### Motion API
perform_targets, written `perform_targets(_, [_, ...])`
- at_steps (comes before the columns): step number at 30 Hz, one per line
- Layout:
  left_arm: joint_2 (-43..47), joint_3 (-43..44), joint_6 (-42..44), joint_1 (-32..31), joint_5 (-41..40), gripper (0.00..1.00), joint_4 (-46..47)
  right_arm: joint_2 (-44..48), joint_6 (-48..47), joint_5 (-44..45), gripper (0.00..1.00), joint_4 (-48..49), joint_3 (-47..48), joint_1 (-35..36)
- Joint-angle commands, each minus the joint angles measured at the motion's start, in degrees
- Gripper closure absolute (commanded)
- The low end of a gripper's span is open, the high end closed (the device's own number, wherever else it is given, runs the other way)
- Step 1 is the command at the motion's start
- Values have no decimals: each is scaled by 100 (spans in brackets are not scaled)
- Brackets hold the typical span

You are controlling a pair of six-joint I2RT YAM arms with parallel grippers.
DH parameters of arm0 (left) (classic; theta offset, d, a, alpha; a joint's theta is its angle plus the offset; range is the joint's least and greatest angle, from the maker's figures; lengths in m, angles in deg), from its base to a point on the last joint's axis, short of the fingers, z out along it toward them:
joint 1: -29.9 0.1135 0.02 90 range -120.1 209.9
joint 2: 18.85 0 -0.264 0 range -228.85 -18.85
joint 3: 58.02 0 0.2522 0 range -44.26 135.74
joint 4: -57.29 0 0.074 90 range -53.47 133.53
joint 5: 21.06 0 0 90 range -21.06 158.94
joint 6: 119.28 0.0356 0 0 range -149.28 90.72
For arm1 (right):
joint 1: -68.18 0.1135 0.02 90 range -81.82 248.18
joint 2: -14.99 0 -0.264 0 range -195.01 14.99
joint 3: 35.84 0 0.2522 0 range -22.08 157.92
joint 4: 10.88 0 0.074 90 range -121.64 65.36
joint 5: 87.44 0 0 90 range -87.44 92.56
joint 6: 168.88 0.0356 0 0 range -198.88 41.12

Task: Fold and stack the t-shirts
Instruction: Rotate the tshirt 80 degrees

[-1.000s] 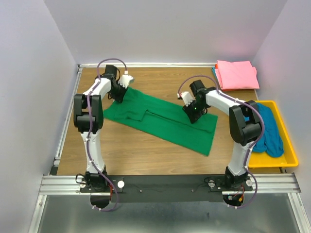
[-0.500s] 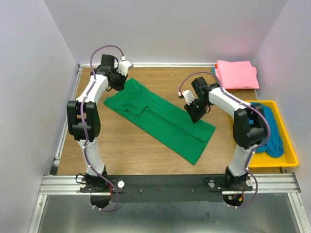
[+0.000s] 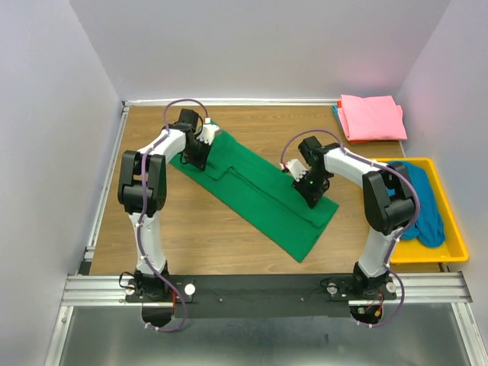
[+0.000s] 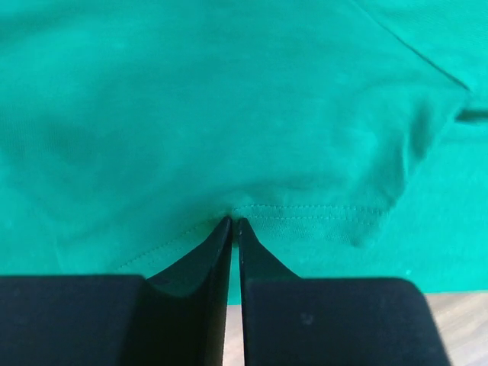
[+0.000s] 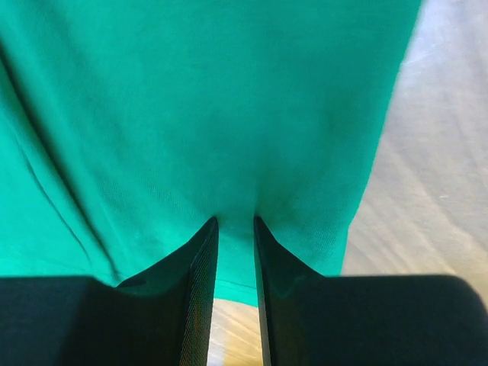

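The dark green t-shirt point(image 3: 259, 191), folded lengthwise into a long strip, lies diagonally on the wooden table point(image 3: 198, 229). My left gripper point(image 3: 197, 150) is down at its far-left end, shut on the stitched hem point(image 4: 305, 212); its fingertips point(image 4: 235, 223) pinch the fabric. My right gripper point(image 3: 312, 191) is on the strip's right edge near its lower end. It is partly open, with the jaws a little apart at the green cloth. The pink t-shirt point(image 3: 371, 117) lies folded at the back right. The teal-blue t-shirt point(image 3: 423, 202) lies crumpled in the tray.
A yellow plastic tray point(image 3: 451, 240) stands at the right edge of the table and holds the teal-blue shirt. White walls close in the table at the back and on both sides. A metal rail point(image 3: 259, 286) runs along the near edge.
The green shirt has moved. Its left end swung back and then came down, and the right gripper moved nearer. The strip now lies steeper on the diagonal.
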Motion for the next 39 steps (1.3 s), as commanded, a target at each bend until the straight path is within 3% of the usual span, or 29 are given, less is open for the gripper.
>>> perform_targets(1, [-887, 796, 51, -35, -372, 85, -181, -85, 36, -479, 67, -80, -694, 317])
perform_targets(5, [-2091, 2972, 359, -35, -609, 85, -1040, 126, 579, -1427, 64, -282, -739, 905])
perform_targets(6, [-2381, 4309, 455, -35, -601, 85, -1547, 179, 685, -1917, 62, -326, -722, 1307])
perform_targets(9, [-3253, 6320, 526, -52, -470, 85, -1869, 459, 967, -3014, 52, -458, -337, 1882])
perform_targets(11, [-2913, 6065, 509, -78, -522, 84, -1432, 522, 1055, -3423, 51, -520, -29, 1891])
perform_targets(12, [-2624, 5297, 483, -105, -513, 84, -820, 548, 1073, -3520, 51, -555, 112, 1891])
perform_targets(15, [-1481, 4203, 307, -123, -225, 81, 0, 592, 1038, -3373, 51, -581, 648, 1760])
perform_targets(19, [-716, 3243, 228, -122, 172, 81, -84, 137, 1020, -3021, 52, -511, 1299, 1409])
perform_targets(26, [-187, 1723, -36, -131, 726, 80, 38, -760, 1573, -2248, 55, 244, 2380, 731])
perform_targets(31, [-353, 1457, -238, -158, 840, 78, 276, -1384, 1785, -1966, 55, 631, 3118, 599])
perform_targets(39, [-1284, 2327, -370, -210, 586, 77, 39, -1798, 1978, -1948, 57, 1035, 3058, 590])
